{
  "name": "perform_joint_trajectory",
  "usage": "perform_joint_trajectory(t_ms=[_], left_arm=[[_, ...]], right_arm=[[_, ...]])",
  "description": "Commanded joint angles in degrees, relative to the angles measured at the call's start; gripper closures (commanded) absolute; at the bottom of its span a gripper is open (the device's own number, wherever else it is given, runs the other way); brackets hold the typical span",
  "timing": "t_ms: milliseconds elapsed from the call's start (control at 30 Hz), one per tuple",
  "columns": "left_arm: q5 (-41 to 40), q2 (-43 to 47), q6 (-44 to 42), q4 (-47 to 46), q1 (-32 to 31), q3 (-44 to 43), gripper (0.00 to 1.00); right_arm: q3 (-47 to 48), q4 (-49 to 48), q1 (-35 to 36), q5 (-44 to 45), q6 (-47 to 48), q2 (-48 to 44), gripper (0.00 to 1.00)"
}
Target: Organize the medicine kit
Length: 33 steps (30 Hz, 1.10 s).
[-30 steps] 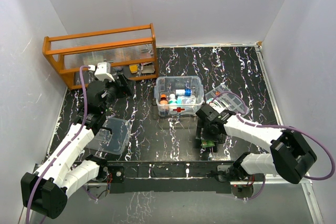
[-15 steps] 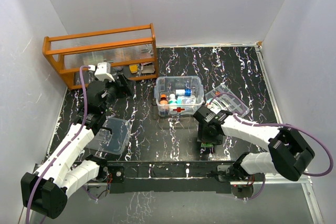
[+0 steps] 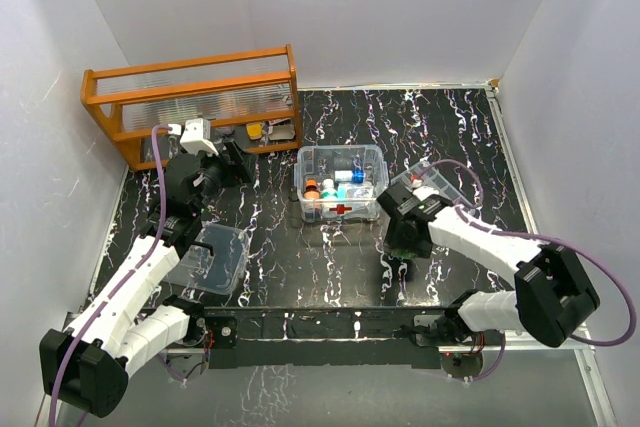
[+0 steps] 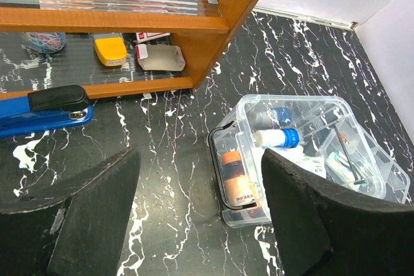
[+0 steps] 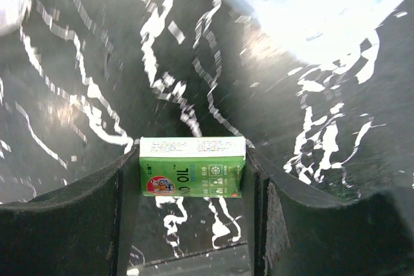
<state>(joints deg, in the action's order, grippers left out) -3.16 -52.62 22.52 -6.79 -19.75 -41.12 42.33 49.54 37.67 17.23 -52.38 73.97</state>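
Right end effector (image 3: 405,237) hangs at about 4 o'clock from the medicine kit (image 3: 341,182). It's pinched on a little green box (image 5: 192,167) by its two ends, both fingers touching it. My guess is it's bound for the clear tray to the right of the kit.

The kit's lidless in the middle of the counter (image 3: 450,117). Inside there's an orange-capped bottle (image 4: 236,159) and a white one with a blue cap (image 4: 275,137); the rest I can't make out.

Left end effector (image 4: 200,224) is spread wide and empty, at 10 o'clock from the kit by the orange rack (image 3: 190,97), out of the way.
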Motion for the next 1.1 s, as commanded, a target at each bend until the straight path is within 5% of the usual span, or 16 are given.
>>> perform_joint_trajectory(t_ms=[0, 333, 1067], left_arm=[[-0.24, 2.07, -0.46, -0.53, -0.13, 0.15, 0.26], [-0.31, 3.72, -0.38, -1.04, -0.24, 0.51, 0.26], [-0.53, 3.54, -0.80, -0.96, -0.61, 0.53, 0.26]], right_arm=[[3.02, 0.29, -7.99, 5.28, 1.65, -3.81, 0.53], [11.19, -1.01, -24.68, 6.10, 19.01, -0.63, 0.51], [9.30, -7.16, -27.41, 3.25, 23.47, 9.25, 0.46]])
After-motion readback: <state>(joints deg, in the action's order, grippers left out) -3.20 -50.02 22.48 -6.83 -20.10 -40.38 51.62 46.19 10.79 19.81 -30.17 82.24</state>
